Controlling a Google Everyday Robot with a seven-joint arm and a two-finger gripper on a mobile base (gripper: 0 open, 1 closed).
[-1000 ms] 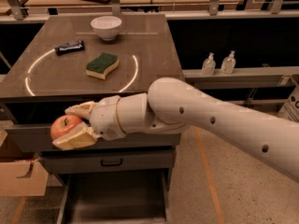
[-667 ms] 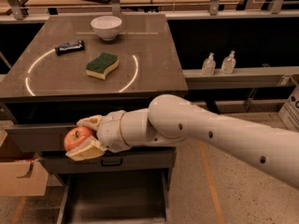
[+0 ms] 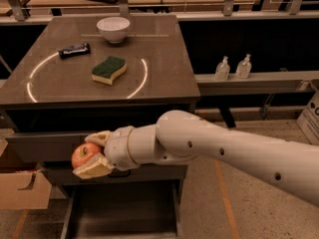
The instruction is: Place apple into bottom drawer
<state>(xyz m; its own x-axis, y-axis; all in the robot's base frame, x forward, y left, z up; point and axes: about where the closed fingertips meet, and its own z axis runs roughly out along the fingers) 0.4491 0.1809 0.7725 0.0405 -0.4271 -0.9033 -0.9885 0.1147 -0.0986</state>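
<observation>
While its fingers (image 3: 93, 169) pinch the apple (image 3: 83, 154), the gripper (image 3: 91, 154) has come slightly lower, above the open bottom drawer (image 3: 124, 214).

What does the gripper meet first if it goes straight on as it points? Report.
The gripper, shut on the apple, points to the picture's left along the cabinet front. That way looks free to the picture's edge; the cardboard box sits lower. Depth is unclear, so it might brush that front.
</observation>
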